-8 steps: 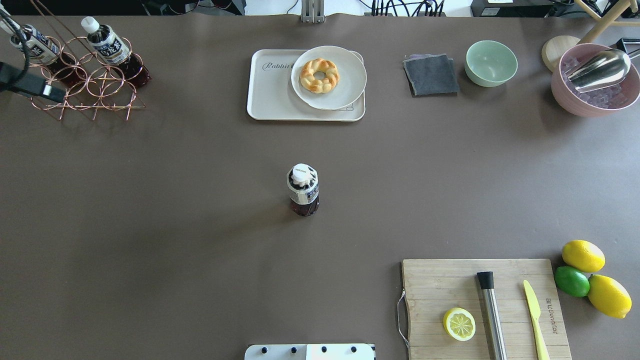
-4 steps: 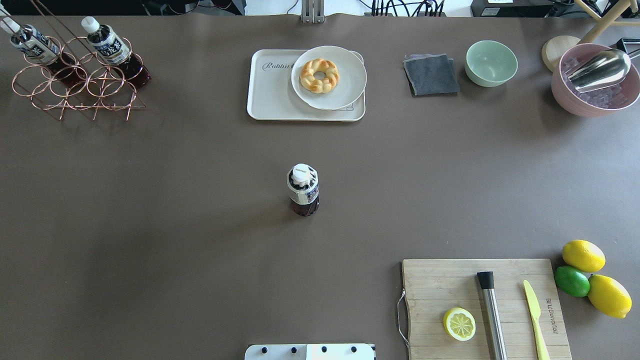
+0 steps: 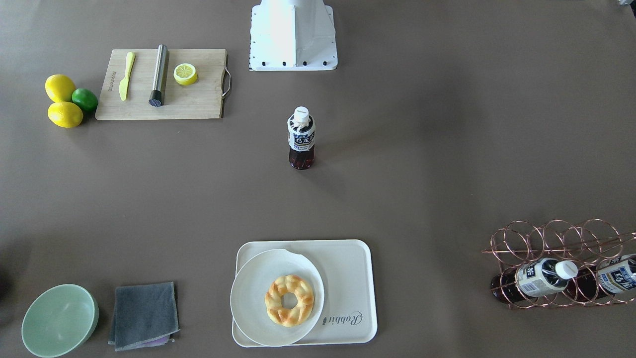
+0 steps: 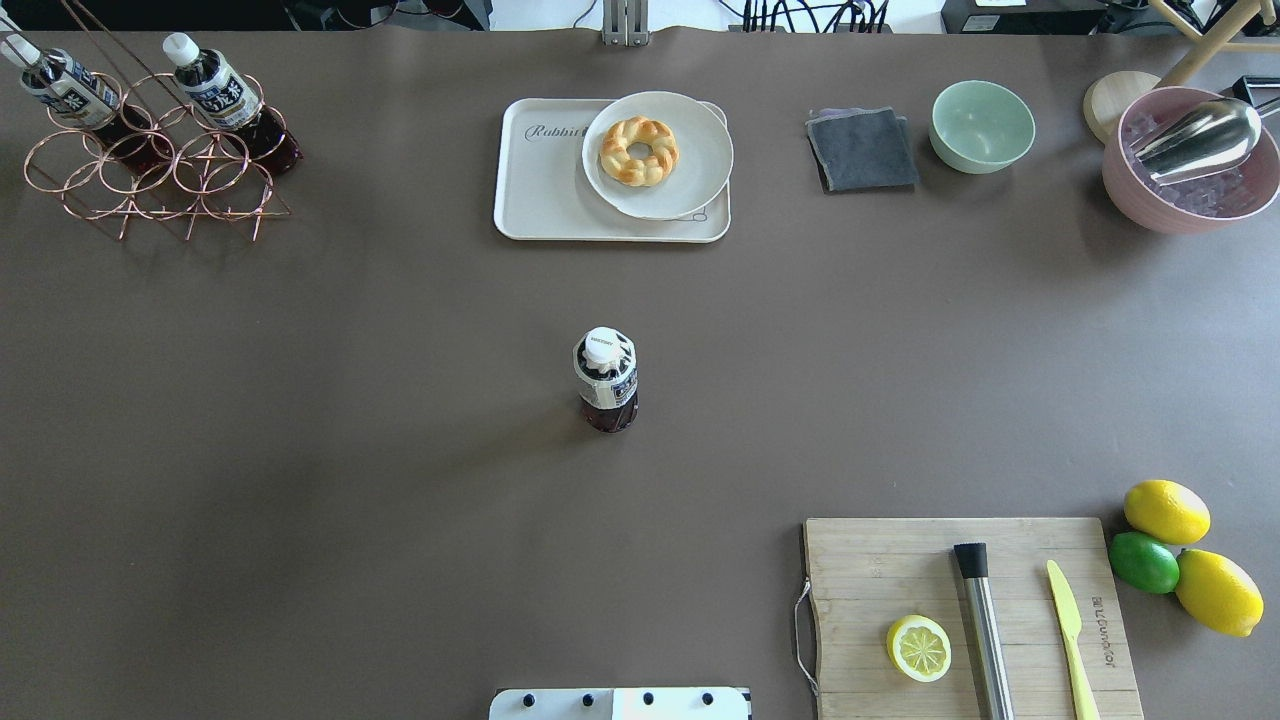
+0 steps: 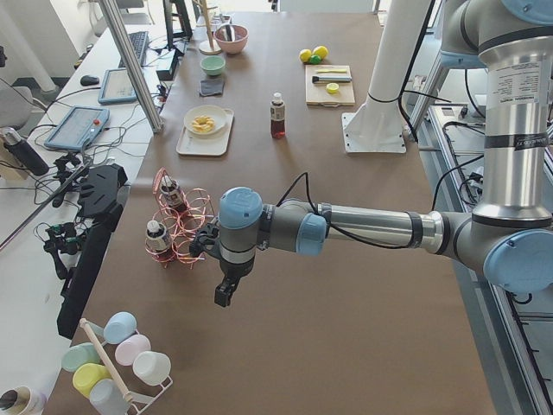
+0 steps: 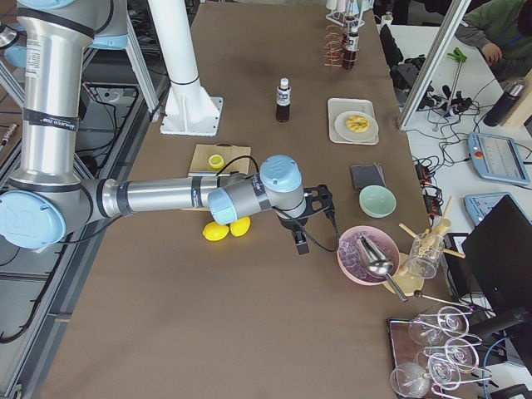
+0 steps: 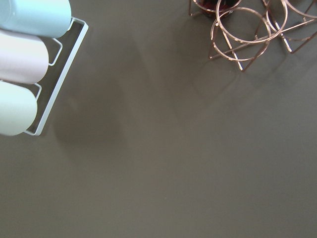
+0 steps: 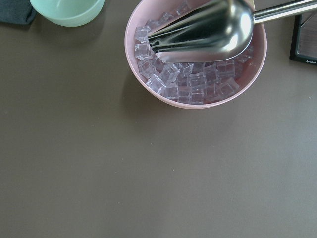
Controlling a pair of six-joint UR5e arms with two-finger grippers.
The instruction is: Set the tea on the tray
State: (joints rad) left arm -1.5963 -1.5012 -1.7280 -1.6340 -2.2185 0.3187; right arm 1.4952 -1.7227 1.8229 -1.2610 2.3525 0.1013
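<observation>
The tea (image 4: 606, 380) is a small bottle of dark liquid with a white cap, standing upright alone mid-table, also in the front-facing view (image 3: 301, 139). The cream tray (image 4: 545, 190) lies at the far side, its right part under a round plate with a braided ring pastry (image 4: 640, 150). Neither gripper shows in the overhead or front-facing views. In the exterior left view, my left gripper (image 5: 223, 294) hangs over the table near the wire rack. My right gripper (image 6: 299, 241) hangs near the pink ice bowl. I cannot tell whether either is open or shut.
A copper wire rack (image 4: 150, 170) with two more bottles stands far left. A grey cloth (image 4: 862, 148), green bowl (image 4: 982, 125) and pink ice bowl with scoop (image 4: 1190, 165) line the far right. A cutting board (image 4: 960, 620) and citrus fruit (image 4: 1165, 510) sit near right.
The left arm's dark end, over the wire rack at the overhead view's left edge a second ago, has left that view. The tea has not moved.
</observation>
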